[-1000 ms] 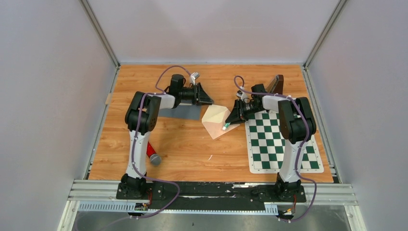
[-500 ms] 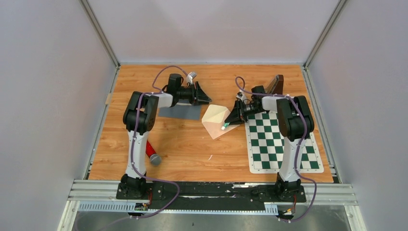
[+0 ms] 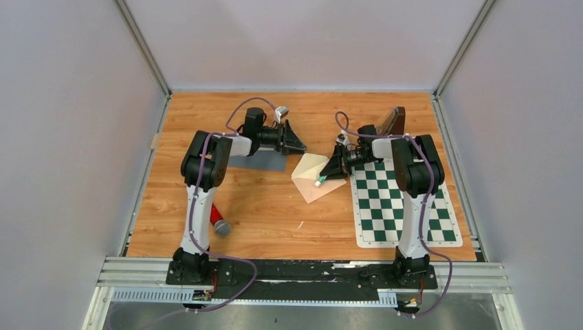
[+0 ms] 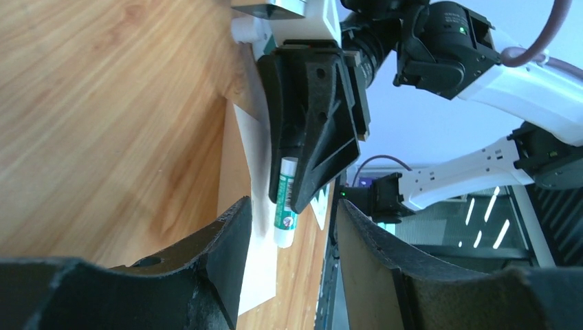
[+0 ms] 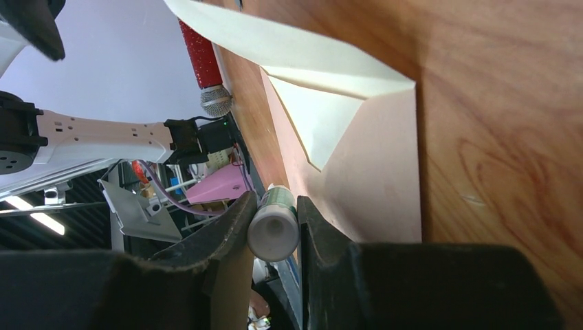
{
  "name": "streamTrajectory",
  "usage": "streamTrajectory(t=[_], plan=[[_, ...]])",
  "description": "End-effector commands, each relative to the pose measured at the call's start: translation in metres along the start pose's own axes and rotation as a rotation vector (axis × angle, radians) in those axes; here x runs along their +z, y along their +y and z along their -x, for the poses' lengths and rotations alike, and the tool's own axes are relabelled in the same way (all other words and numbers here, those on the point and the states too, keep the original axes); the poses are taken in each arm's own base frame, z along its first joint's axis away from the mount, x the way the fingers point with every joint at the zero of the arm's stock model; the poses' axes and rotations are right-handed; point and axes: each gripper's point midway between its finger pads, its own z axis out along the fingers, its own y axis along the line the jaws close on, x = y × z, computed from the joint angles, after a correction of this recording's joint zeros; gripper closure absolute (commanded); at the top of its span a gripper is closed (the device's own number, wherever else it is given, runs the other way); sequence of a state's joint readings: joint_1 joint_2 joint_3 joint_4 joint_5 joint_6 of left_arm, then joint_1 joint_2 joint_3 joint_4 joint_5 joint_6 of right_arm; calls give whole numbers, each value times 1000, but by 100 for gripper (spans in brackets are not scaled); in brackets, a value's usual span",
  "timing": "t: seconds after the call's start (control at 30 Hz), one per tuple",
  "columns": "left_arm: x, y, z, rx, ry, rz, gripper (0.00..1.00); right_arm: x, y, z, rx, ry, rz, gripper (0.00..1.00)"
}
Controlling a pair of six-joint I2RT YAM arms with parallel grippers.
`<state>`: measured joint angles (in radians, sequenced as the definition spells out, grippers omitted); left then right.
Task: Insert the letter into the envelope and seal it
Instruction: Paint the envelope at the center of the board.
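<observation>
The envelope [image 3: 313, 177] lies mid-table, pinkish with its cream flap [image 5: 289, 48] lifted open. My right gripper [image 3: 330, 168] is shut on a green-and-white glue stick [image 3: 320, 181], whose lower end is down at the envelope's right part. The right wrist view shows the stick's white end [image 5: 273, 232] squeezed between the two fingers, with the envelope [image 5: 375, 179] just beyond. My left gripper [image 3: 300, 146] hovers by the envelope's far-left corner, open and holding nothing. In its view [image 4: 289, 223] it faces the right gripper [image 4: 313, 130], the stick [image 4: 284, 206] and the envelope [image 4: 258, 268]. The letter is hidden.
A grey sheet [image 3: 260, 161] lies under the left forearm. A red-handled microphone [image 3: 218, 221] rests near the left arm's base. A green-and-white chessboard mat [image 3: 405, 206] covers the right side. A dark brown block [image 3: 395, 118] stands at the back right.
The left jaws have opened wider and that gripper has shifted slightly toward the front. The envelope's cream flap looks lower and flatter from above. The right gripper keeps the glue stick at the envelope.
</observation>
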<state>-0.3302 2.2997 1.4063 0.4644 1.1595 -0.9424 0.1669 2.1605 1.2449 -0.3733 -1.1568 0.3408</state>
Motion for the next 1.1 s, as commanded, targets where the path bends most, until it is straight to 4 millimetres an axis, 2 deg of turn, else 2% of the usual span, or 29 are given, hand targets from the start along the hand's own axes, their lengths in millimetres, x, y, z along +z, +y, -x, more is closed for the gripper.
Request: streamTrajectory(t=[0.0,0.33,0.47,0.63,0.8,0.9,0.93,0.97,1.07], plan=[[7,-17,-7,42,51,-68,43,0,2,7,5,-3,24,100],[19,-15,-23,20,92,-71,45,1,-10,9,-9,-13,-16,100],[26,-18,-36,19,125,-87,45,1,-14,9,-12,-15,-24,100],[35,-22,-51,17,162,-104,46,0,-14,11,-28,-17,-27,100],[39,-26,-58,38,175,-104,48,-3,-11,14,-44,-23,-27,100],[39,-21,-59,36,165,-51,52,-6,-6,16,-63,-28,-25,100],[38,-22,-58,82,160,-37,54,-8,-3,18,-73,-32,-22,100],[37,-17,-58,59,155,11,58,-10,2,20,-85,-35,-18,100],[34,-16,-53,151,141,63,67,-20,14,29,-120,-61,-18,100]])
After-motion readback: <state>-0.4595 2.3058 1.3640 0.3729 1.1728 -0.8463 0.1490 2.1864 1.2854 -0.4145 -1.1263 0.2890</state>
